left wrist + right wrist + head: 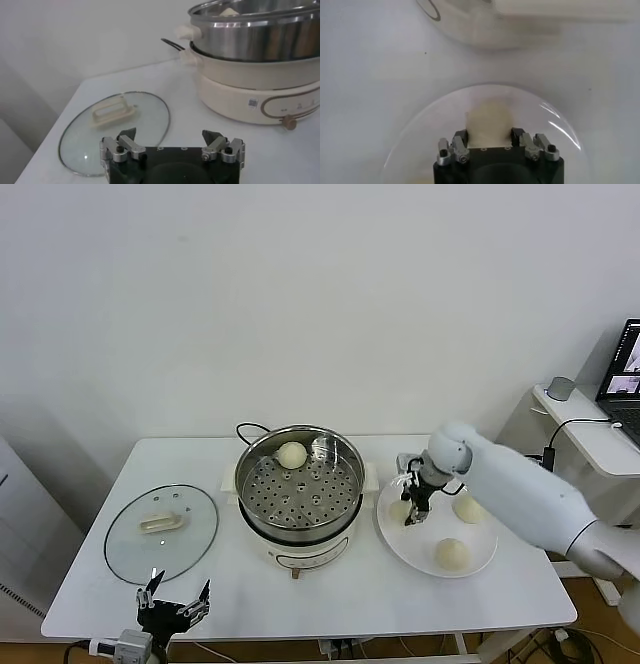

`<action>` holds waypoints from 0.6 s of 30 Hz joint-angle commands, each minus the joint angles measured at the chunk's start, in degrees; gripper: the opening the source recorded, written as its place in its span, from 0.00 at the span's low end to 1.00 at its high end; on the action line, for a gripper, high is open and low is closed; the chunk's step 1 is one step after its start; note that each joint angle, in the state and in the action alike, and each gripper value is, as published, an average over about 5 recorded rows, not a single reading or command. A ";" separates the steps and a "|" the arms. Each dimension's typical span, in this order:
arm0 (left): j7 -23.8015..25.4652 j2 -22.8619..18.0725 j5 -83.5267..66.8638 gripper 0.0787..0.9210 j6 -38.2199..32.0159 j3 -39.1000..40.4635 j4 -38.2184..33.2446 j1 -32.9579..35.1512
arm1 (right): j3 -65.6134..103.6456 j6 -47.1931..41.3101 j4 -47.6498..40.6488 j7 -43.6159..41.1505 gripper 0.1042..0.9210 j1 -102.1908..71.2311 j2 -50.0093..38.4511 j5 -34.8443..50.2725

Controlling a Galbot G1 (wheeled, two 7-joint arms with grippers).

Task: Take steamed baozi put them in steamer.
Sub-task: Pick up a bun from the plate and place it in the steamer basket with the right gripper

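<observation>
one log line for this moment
right gripper: jaws around pale round bun on white plate | shiny steel steamer: one bun | left gripper: open, parked

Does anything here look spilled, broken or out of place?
Nothing stands out. One bun sits in the steamer, three buns lie on the plate, and the right end effector closes around one of them. The lid lies flat on the table, intact. The left end effector waits open.

Round steamer basket (300,484): shiny perforated stainless steel. Round lid (161,532): clear glossy glass. Pale cream-white buns (292,454): smooth, matt. Round white plate (478,562): glossy.
</observation>
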 commanded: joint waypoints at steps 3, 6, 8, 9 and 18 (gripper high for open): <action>-0.11 -0.18 0.61 0.88 0.15 0.51 -1.59 -0.09 | -20.71 -5.30 4.21 -3.15 0.52 29.70 -1.86 16.95; -0.13 -0.19 0.73 0.88 0.15 0.42 -1.76 -0.22 | -24.29 -6.74 3.03 -3.99 0.52 34.81 1.20 20.30; -0.16 -0.17 0.73 0.88 0.14 0.34 -1.75 -0.35 | -26.57 -7.64 1.78 -4.22 0.52 37.90 3.94 23.28; -0.17 -0.15 0.69 0.88 0.13 0.29 -1.73 -0.42 | -27.55 -8.03 1.10 -4.26 0.52 39.21 5.55 24.73; -0.27 -0.34 -0.48 0.88 0.09 -0.12 -2.32 -0.64 | -28.81 -12.81 -3.05 -3.63 0.52 39.87 22.13 31.72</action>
